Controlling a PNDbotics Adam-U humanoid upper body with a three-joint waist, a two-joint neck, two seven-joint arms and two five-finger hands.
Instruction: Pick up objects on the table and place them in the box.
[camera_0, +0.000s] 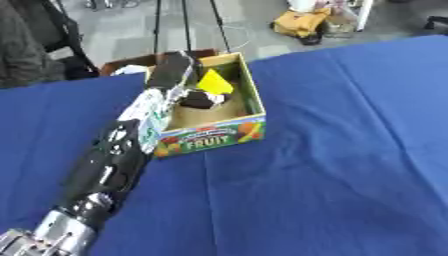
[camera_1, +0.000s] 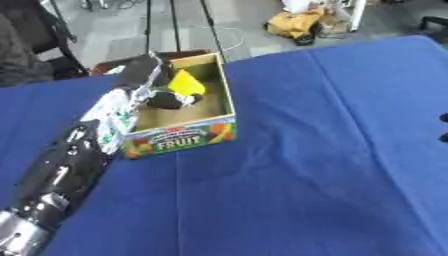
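An open cardboard box with a colourful "FRUIT" front stands on the blue cloth at the upper left of centre. Inside it lies a yellow block. My left arm runs from the lower left corner up to the box, and my left hand hangs over the box's left rear wall, beside the yellow thing. Its fingers are in view, dark with a white patch. At the right edge of the right eye view, small dark tips of my right hand show.
The blue cloth has soft folds across the right and front. A brown box edge sits just behind the fruit box. Beyond the table's far edge are a yellow bag on the floor and dark stands.
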